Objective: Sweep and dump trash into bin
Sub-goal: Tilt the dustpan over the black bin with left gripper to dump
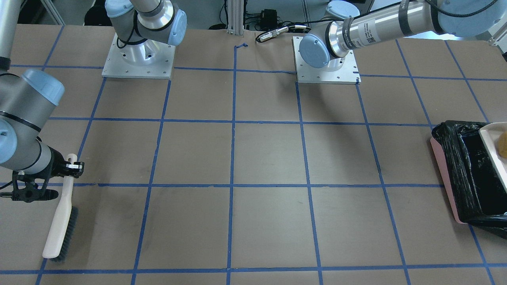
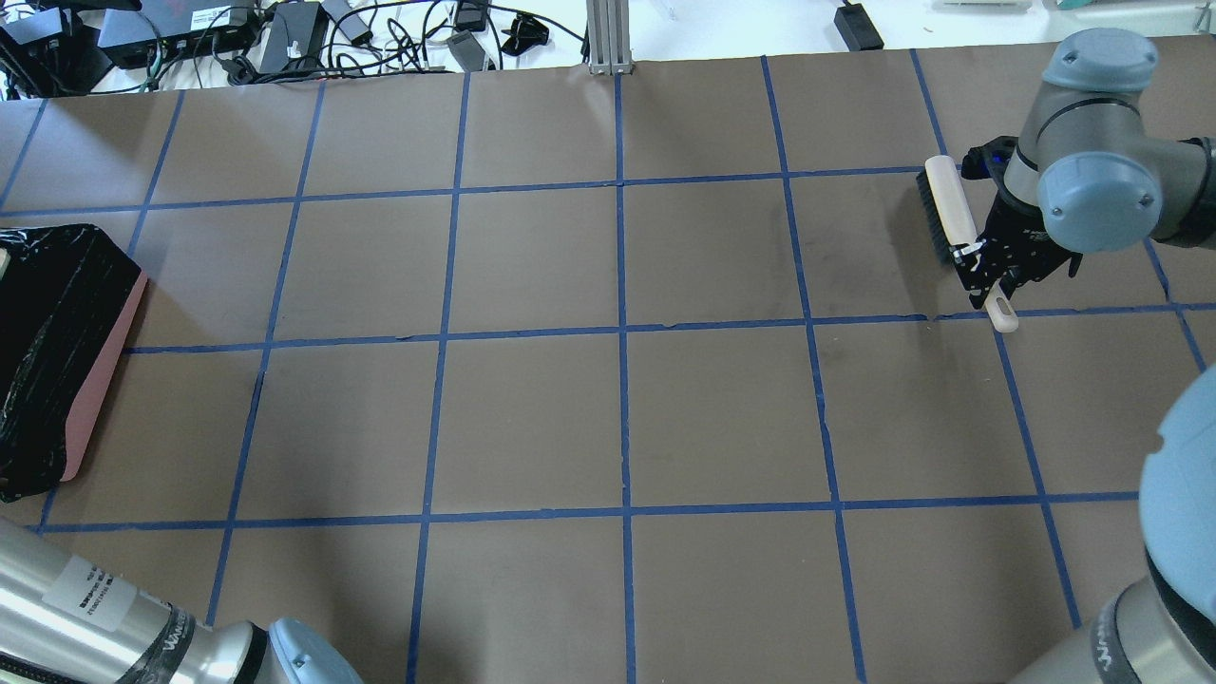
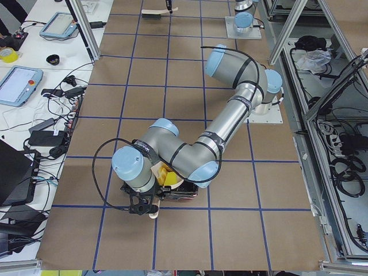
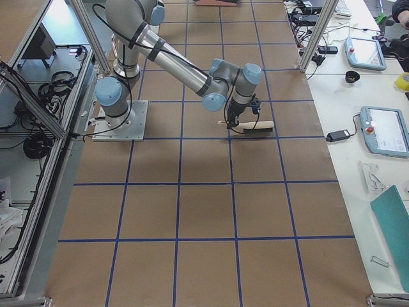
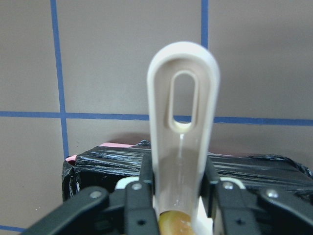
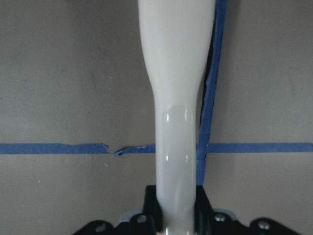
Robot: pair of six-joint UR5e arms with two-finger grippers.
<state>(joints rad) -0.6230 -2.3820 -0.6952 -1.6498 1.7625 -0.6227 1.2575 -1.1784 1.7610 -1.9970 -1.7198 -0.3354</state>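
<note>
Between the fingers of the left gripper [image 5: 178,193] a beige dustpan handle [image 5: 182,107] is clamped, black-lined bin [image 5: 107,161] seen beneath them, brush handle [image 6: 176,73] is clamped between the right gripper [image 6: 176,208] fingers.

Bin [image 2: 100,385] at the table's [image 2: 617,418] left end, dustpan [image 1: 492,143] over it carrying a trash piece [image 1: 503,145], brush [image 2: 950,214] down far right.

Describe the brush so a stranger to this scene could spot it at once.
On the brown table with blue tape lines, find the right claw. It grips the brush: a long cream handle with dark bristles along one side, which the cream dustpan opposite lacks.
</note>
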